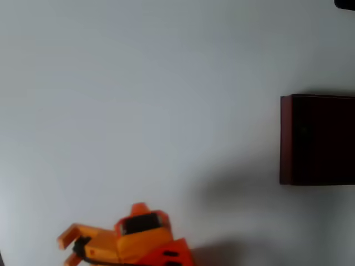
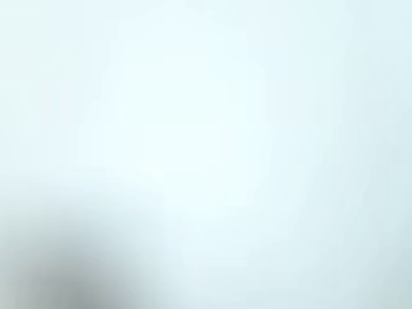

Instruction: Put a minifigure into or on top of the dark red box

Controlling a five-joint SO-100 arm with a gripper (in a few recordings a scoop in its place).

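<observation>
Minifigure delivery looks unstarted: the gripper (image 1: 67, 249) sits low-left on the counter (image 1: 138, 100) (overhead view), fingers (image 1: 67, 236) spread and empty, well apart from the dark red box (image 1: 285, 138).

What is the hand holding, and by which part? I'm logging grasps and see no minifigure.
Nothing: in the overhead view the orange hand has its fingers spread apart with bare white table between them.
</observation>
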